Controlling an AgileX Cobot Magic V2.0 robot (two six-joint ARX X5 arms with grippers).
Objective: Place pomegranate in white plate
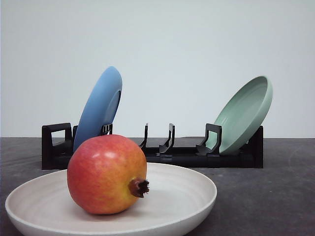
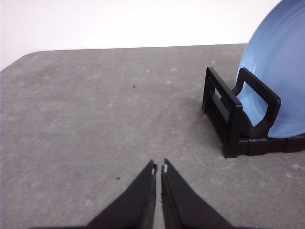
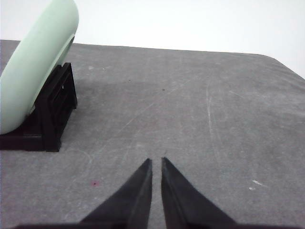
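The grey table (image 1: 275,196) spreads wide under everything, its matte top scuffed with pale scratches. Across its far part stands the black dish rack (image 1: 177,156), a long low frame with upright dividers, set well behind the white plate (image 1: 187,196). The rack holds 2 plates on edge: the blue plate (image 1: 98,108) leans in the slots at its left end, and the pale green plate (image 1: 246,114) leans at its right end, tilted outward. The middle slots between them stand open.

The white plate sits nearest the front camera, shallow and ridged inside, with bare table between it and the rack. The pomegranate (image 1: 106,174) rests inside it, left of the plate's centre, touching the plate floor, lying on its side with the dark dried crown pointing right. Nothing lies over or against the fruit.

In the left wrist view, the left gripper (image 2: 159,168) hangs over bare table, fingers drawn nearly together with only a thin slit between the tips and nothing held; the rack's left end and the blue plate stand apart from it. In the right wrist view, the right gripper (image 3: 156,160) is likewise over bare table, its fingers narrowly parted and empty, the rack's right end and the pale green plate off to one side.
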